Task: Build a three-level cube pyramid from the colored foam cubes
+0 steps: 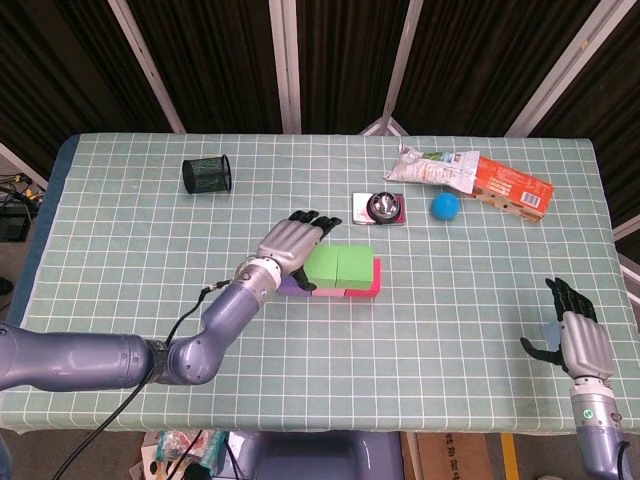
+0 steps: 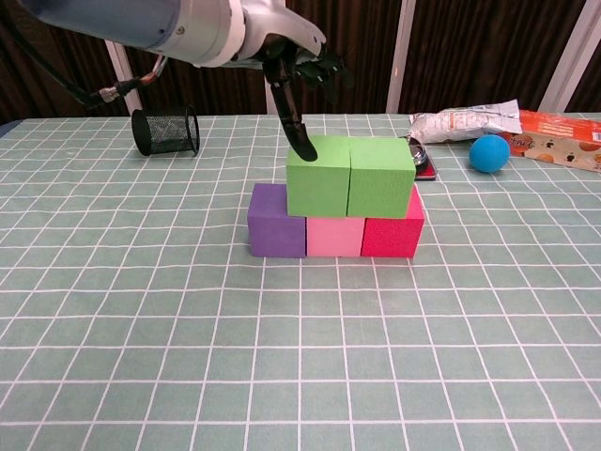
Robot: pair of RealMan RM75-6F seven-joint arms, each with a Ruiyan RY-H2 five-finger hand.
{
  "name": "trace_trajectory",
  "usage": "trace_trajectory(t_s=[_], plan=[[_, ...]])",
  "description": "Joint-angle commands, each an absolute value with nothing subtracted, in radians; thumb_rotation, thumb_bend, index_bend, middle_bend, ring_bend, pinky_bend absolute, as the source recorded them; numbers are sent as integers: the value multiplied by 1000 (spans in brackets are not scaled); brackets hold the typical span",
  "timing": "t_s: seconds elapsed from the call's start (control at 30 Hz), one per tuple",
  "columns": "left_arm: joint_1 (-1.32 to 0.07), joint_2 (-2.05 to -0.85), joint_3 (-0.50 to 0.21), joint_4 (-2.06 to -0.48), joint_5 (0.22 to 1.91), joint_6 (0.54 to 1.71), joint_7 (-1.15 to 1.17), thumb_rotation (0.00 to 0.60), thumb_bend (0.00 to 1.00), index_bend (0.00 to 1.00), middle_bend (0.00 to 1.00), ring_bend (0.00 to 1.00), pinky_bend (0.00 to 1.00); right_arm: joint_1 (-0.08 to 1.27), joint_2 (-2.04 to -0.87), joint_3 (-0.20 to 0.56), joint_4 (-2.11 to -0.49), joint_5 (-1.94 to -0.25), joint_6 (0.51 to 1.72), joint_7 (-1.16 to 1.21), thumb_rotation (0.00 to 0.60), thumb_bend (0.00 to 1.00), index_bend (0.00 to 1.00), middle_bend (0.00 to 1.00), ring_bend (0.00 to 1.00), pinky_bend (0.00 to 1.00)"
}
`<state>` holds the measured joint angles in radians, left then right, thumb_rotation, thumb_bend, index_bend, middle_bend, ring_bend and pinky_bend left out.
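We see the left hand (image 2: 299, 58) above the stack, fingers spread, holding nothing, thumb tip seeming to touch the top of the left green foam cube (image 2: 317, 177). Just right of that thumb sits the second green foam cube (image 2: 382, 178); below them the purple foam cube (image 2: 277, 220), pink foam cube (image 2: 334, 236) and red foam cube (image 2: 392, 235) form the base. The upper row looks shifted right, but the hand has not moved it yet. Push gently and level, so the base stays put. A spare light blue cube for the third level shows partly under the right hand. The right hand (image 1: 571, 335) rests far right, open and empty.
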<state>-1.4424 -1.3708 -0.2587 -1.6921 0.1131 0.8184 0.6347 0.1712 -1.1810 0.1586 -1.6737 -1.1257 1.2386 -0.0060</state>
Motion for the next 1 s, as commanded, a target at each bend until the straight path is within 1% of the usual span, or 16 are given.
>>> trace_trajectory(t_s=[0.03,0.3,0.6,0.83,0.9,1.0], plan=[[-1479,-1401,-255,-1652,73,804,647,600,126,0,103,0,0,171,-1181,159,-1674,-1125,1238,-5,600,253,0,0,0,0],[-1516,-1439,-237,-1607,34,793,654,600,125,0,119,0,0,170,-1179,159,-1673,-1122,1235,1,600,253,0,0,0,0],[-1527,-1454,-229,-1587,32,789,640,600,126,0,118,0,0,172,-1179,160,-1673,-1118,1231,1,600,252,0,0,0,0],[-1489,-1411,-226,-1667,102,843,604,600,126,0,89,0,0,173,-1178,159,-1670,-1119,1229,2,600,254,0,0,0,0],[-1469,-1390,-226,-1704,135,871,588,600,126,0,80,0,0,172,-1177,159,-1670,-1119,1229,2,600,254,0,0,0,0],[-1416,-1346,-224,-1782,215,951,553,600,125,0,71,0,0,172,-1177,157,-1670,-1122,1232,-4,600,253,0,0,0,0]])
